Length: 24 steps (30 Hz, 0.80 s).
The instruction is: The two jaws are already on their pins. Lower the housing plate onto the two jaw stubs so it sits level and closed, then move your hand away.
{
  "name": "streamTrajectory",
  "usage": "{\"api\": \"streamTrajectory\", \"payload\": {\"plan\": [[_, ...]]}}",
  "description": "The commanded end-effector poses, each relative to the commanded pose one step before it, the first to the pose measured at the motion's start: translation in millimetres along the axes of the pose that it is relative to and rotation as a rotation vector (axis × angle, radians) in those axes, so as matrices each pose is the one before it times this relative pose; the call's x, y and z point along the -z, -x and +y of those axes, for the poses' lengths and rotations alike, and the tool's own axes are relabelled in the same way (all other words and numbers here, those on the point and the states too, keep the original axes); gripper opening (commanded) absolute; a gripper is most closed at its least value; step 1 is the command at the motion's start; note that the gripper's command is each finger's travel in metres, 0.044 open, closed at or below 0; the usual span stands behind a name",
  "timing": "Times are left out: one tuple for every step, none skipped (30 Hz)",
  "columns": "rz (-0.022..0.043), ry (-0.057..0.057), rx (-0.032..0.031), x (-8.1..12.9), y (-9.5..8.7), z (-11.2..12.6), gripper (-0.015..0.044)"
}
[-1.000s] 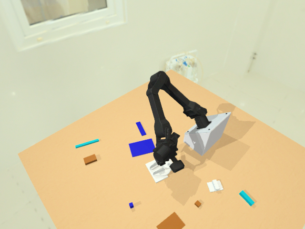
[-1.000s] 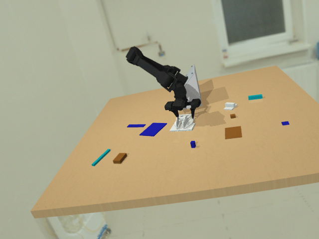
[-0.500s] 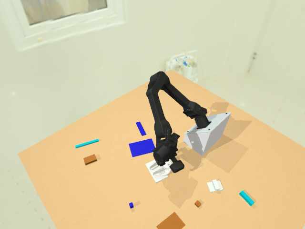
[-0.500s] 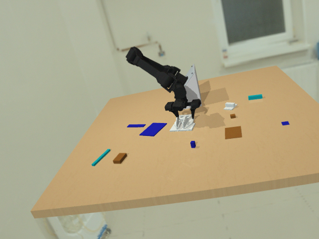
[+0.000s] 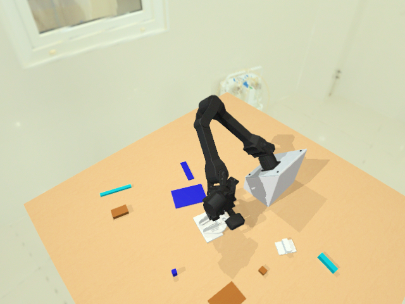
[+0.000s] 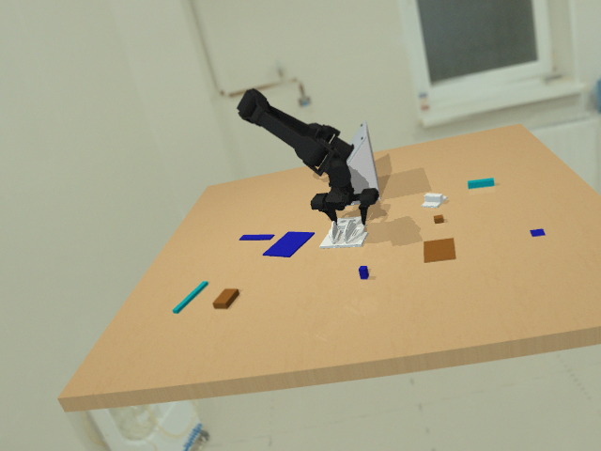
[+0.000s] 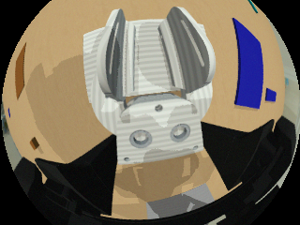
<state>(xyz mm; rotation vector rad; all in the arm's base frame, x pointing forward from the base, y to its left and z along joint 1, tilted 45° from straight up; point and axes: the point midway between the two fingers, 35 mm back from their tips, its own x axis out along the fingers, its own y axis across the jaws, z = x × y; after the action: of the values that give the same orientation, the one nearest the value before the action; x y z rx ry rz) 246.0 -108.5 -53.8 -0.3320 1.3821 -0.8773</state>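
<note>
bright even light, arm's soft-edged shadow on the tabletop (image 5: 147, 235) (image 6: 291, 334) (image 7: 70, 28), blurry walls and window (image 5: 98, 42) (image 6: 480, 43), striped shading on white parts (image 7: 161, 127), wrist view bowed, black-cornered

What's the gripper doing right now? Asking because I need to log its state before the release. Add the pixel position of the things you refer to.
Gripper (image 5: 225, 225) (image 6: 350, 223) (image 7: 157, 133): closed on the white housing plate (image 7: 159, 123), one finger at each side edge.
</note>
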Motion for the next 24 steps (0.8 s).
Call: {"api": "streamTrajectory", "payload": {"plan": [[0.00129, 0.0055, 0.00511, 1.11, -2.29, -0.75, 0.0351], [0.00000, 0.0000, 0.00000, 0.00, 0.00, 0.00, 0.0351], [0.00000, 0.0000, 0.00000, 0.00, 0.00, 0.00, 0.0351], [0.00000, 0.0000, 0.00000, 0.00, 0.00, 0.00, 0.0351], [0.00000, 0.0000, 0.00000, 0.00, 0.00, 0.00, 0.0351], [0.00000, 0.0000, 0.00000, 0.00, 0.00, 0.00, 0.0351], [0.00000, -0.0001, 0.00000, 0.00, -0.10, 0.00, 0.0351], [0.00000, -0.0004, 0.00001, 0.00, -0.30, 0.00, 0.0351], [0.00000, -0.0007, 0.00002, 0.00, -0.50, -0.01, 0.0351], [0.00000, -0.0009, 0.00003, 0.01, -0.65, -0.01, 0.0351], [0.00000, -0.0007, 0.00003, 0.01, -0.50, -0.01, 0.0351], [0.00000, -0.0004, 0.00002, 0.00, -0.30, 0.00, 0.0351], [0.00000, -0.0001, 0.00001, 0.00, -0.10, 0.00, 0.0351], [0.00000, 0.0000, 0.00000, 0.00, 0.00, 0.00, 0.0351], [0.00000, 0.0000, 0.00000, 0.00, 0.00, 0.00, 0.0351], [0.00000, 0.0000, 0.00000, 0.00, 0.00, 0.00, 0.0351], [0.00000, 0.0000, 0.00000, 0.00, 0.00, 0.00, 0.0351], [0.00000, 0.0000, 0.00000, 0.00, 0.00, 0.00, 0.0351], [0.00000, 0.0000, 0.00000, 0.00, 0.00, 0.00, 0.0351], [0.00000, 0.0000, 0.00000, 0.00, 0.00, 0.00, 0.0351], [0.00000, 0.0000, 0.00000, 0.00, 0.00, 0.00, 0.0351], [0.00000, 0.0000, 0.00000, 0.00, 0.00, 0.00, 0.0351], [0.00000, 0.0000, 0.00000, 0.00, 0.00, 0.00, 0.0351], [0.00000, 0.0000, 0.00000, 0.00, 0.00, 0.00, 0.0351]]}}
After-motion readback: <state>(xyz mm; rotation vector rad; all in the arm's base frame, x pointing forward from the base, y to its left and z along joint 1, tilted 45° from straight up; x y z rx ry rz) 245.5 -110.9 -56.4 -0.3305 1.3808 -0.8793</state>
